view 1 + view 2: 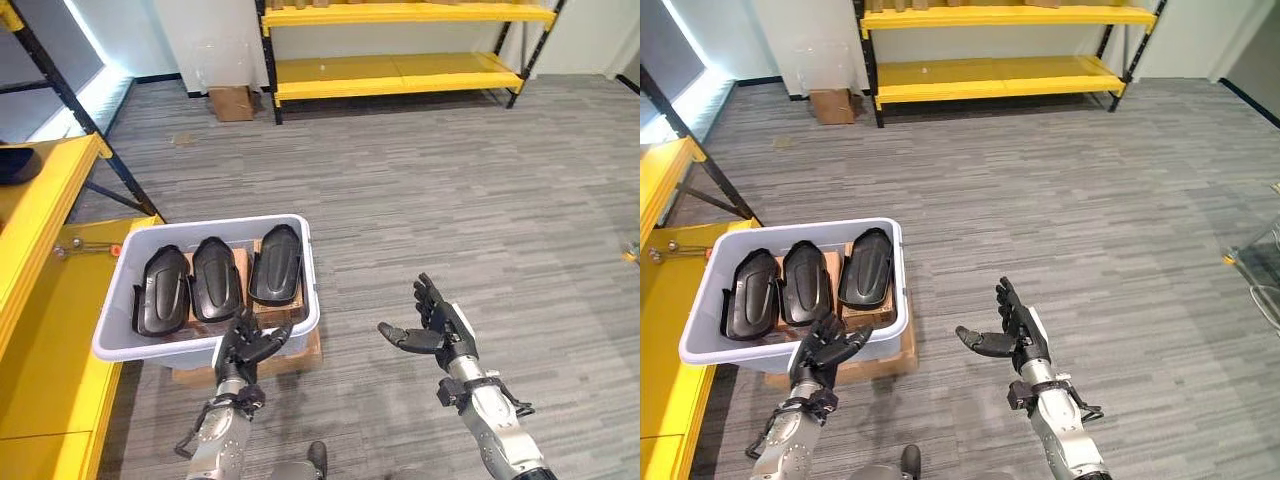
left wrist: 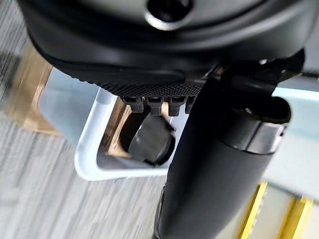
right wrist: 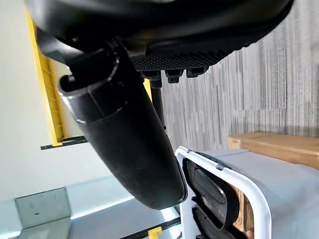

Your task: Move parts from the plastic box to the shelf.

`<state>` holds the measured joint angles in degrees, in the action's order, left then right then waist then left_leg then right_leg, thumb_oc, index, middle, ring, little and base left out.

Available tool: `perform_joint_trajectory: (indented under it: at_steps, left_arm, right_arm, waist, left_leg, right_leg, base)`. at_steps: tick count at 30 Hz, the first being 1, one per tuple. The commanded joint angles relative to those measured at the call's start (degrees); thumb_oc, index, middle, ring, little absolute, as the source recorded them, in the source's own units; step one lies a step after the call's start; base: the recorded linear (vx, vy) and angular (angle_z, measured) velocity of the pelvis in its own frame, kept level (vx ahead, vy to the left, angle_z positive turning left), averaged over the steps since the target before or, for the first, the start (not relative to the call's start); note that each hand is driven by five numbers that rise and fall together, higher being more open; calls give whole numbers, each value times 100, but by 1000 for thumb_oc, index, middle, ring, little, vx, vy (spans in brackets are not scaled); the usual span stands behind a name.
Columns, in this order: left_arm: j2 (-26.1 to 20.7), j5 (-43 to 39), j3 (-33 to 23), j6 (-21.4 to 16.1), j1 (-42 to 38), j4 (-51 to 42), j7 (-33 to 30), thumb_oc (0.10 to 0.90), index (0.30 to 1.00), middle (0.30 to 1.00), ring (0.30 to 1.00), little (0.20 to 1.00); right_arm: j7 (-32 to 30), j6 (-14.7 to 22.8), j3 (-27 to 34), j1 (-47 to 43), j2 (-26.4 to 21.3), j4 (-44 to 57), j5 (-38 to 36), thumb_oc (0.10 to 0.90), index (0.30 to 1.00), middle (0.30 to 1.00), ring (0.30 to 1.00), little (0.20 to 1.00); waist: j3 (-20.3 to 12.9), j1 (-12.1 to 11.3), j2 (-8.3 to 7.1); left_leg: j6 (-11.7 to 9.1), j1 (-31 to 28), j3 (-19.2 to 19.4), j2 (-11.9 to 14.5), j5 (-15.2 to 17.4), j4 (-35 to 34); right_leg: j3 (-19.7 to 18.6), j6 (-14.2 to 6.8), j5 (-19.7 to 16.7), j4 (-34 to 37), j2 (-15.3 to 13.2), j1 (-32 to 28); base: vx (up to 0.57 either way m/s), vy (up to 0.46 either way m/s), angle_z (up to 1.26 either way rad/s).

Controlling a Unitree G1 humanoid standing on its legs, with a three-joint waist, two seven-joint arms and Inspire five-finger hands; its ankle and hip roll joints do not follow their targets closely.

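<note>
Nearest, the left robot hand (image 1: 250, 345) hovered at the near rim of the plastic box (image 1: 303, 262), fingers loosely spread and grasping nothing; the right robot hand (image 1: 432, 320) stood well apart to the right over bare floor (image 1: 480, 200), palm turned inward, released and empty. The box rested on a low wooden block (image 1: 300, 355) beside a yellow shelf (image 1: 45, 330) on the left. Contents: three black moulded parts (image 1: 276, 264), long and domed, standing side by side lengthwise on brown cardboard inserts, none yet lifted out. Step in hand, by judgement: reaching for a first part. Done well, the left robot hand would pass over the rim without knocking it, close across the narrow width of the middle part, which lay nearest it, and lift it straight up clear of its neighbours; the glossy curved shell looked liable to slip, so a grip low on the sides would suit. Farther off: one brown carton (image 1: 232, 102) on the floor at the wall, and one yellow rack (image 1: 400, 72) with two levels showing.
</note>
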<state>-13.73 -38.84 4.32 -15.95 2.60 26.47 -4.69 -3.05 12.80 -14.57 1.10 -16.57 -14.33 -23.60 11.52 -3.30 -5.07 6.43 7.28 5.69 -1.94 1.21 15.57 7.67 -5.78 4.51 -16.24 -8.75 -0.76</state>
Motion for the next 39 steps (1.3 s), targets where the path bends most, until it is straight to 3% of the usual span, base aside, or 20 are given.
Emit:
perform_joint_trajectory:
  at_steps: [1,2,3,4,6,7,9,11,16,18,20,23,25,27,30,34,37,39]
  left_arm:
    - [-71,384,143,-241,8,-564,159,900,1000,1000,1000,1000]
    - [-64,429,175,-293,69,-611,211,900,1000,1000,1000,1000]
    - [-70,399,237,-395,137,-669,217,900,1000,1000,1000,1000]
    - [-99,383,258,-397,135,-686,275,900,1000,1000,1000,1000]
    - [-149,367,274,-346,62,-722,349,900,1000,1000,1000,1000]
    - [-159,352,283,-347,39,-718,376,900,1000,1000,1000,1000]
    - [-180,362,287,-339,5,-732,370,900,1000,1000,1000,1000]
    - [-117,482,433,-430,-39,-725,298,900,1000,1000,1000,1000]
    - [-103,623,438,-533,126,-896,246,900,1000,1000,1000,1000]
    - [-104,564,401,-601,83,-960,244,900,1000,1000,1000,1000]
    - [-95,519,475,-587,-45,-984,203,900,1000,1000,1000,1000]
    - [-41,656,580,-689,-139,-1002,-6,900,1000,1000,1000,1000]
    - [-34,734,600,-765,-111,-1028,-252,900,1000,1000,1000,1000]
    - [-45,884,510,-888,-40,-1082,-611,900,1000,1000,1000,1000]
    - [-40,1148,295,-1149,90,-1031,-821,900,1000,1000,1000,1000]
    - [-181,1675,246,-1208,144,-1157,-1002,900,1000,1000,1000,1000]
    - [-388,1978,224,-1116,84,-1231,-1005,900,1000,1000,1000,1000]
    - [-473,2106,190,-1018,104,-1321,-896,900,1000,1000,1000,1000]
  right_arm:
    - [-14,484,216,-444,-49,359,85,900,1000,1000,1000,1000]
    - [31,453,195,-468,-42,341,71,900,1000,1000,1000,1000]
    - [170,448,169,-517,-74,273,-30,900,1000,1000,1000,1000]
    - [256,452,154,-530,-109,269,-82,900,1000,1000,1000,1000]
    - [323,429,184,-513,-183,359,-180,900,1000,1000,1000,1000]
    - [358,423,198,-506,-219,381,-225,900,1000,1000,1000,1000]
    - [406,417,203,-474,-248,396,-231,900,1000,1000,1000,1000]
    - [390,414,259,-482,-244,367,-250,900,1000,1000,1000,1000]
    - [388,360,224,-446,-137,257,-296,900,1000,1000,1000,1000]
    - [483,360,192,-351,-158,329,-161,900,1000,1000,1000,1000]
    - [373,337,113,-281,-214,365,-91,900,1000,1000,1000,1000]
    - [393,412,121,-291,-261,207,-123,900,1000,1000,1000,1000]
    - [463,443,114,-326,-323,170,-137,900,1000,1000,1000,1000]
    - [484,374,174,-308,-460,259,-137,900,1000,1000,1000,1000]
    - [540,410,275,-243,-600,280,-284,900,1000,1000,1000,1000]
    - [484,466,385,-104,-567,218,-394,900,1000,1000,1000,1000]
    - [454,619,538,28,-386,65,-600,900,1000,1000,1000,1000]
    - [371,550,597,55,-283,-21,-598,900,1000,1000,1000,1000]
  waist:
    - [-435,-110,160]
    - [-385,-100,213]
    - [-299,-18,253]
    - [-236,78,258]
    - [-188,187,258]
    - [-167,242,227]
    - [-109,388,174]
    - [-173,469,232]
    - [-277,415,245]
    - [-300,486,239]
    - [-249,536,217]
    - [-153,546,227]
    - [-132,484,273]
    - [-115,435,346]
    - [-64,420,423]
    - [-57,415,506]
    - [-104,327,408]
    - [-122,208,337]
  left_leg:
    - [37,-350,220,-90,-106,-1446]
    - [50,-488,231,-49,-75,-1519]
    - [6,-695,176,-9,-65,-1626]
    - [-42,-834,74,-13,-52,-1676]
    - [-121,-980,-73,12,-47,-1770]
    - [-149,-1060,-128,-13,-20,-1806]
    - [-125,-1267,-278,-113,122,-1836]
    - [-221,-1315,-507,-57,12,-1970]
    - [-265,-1281,-354,-67,41,-1780]
    - [-255,-1138,122,-95,353,-1123]
    - [-392,-875,474,161,379,-518]
    - [-638,-619,416,681,39,-389]
    - [-853,-646,104,1039,-357,-887]
    - [-1086,-536,-72,1551,-979,-1403]
    - [-1288,-473,-148,2010,-1302,-1703]
    - [-1327,-535,-71,1898,-910,-1580]
    - [-1261,-445,30,1649,-658,-1251]
    - [-1177,-472,198,1475,-542,-1147]
  right_leg:
    - [373,-151,-941,-1514,6,-437]
    - [407,-154,-960,-1907,18,-151]
    - [325,-90,-732,-1848,252,231]
    - [254,-37,-525,-1536,436,462]
    - [263,38,-439,-794,568,619]
    - [252,77,-450,-287,605,621]
    - [-8,-73,-1025,-30,549,1009]
    - [-182,166,-581,642,768,647]
    - [-144,262,-431,951,786,165]
    - [2,293,-357,903,659,133]
    - [161,368,-287,830,540,109]
    - [223,444,-153,741,491,-5]
    - [205,423,-46,704,454,-82]
    - [225,419,77,688,363,-187]
    - [203,384,265,498,128,-273]
    - [224,129,332,125,-288,-162]
    - [469,-168,53,325,-706,-362]
    - [766,-193,-194,476,-930,-524]
  base:
    - [50,150,-27]
    - [63,107,-43]
    - [65,-23,-44]
    - [63,-100,-18]
    - [62,-124,17]
    - [59,-109,48]
    - [75,-88,41]
    - [100,-234,54]
    - [53,-168,30]
    - [-20,-86,7]
    - [-44,-8,32]
    - [39,110,39]
    - [119,284,10]
    - [128,430,-14]
    - [178,537,-4]
    - [186,551,-1]
    - [172,408,31]
    - [137,292,1]
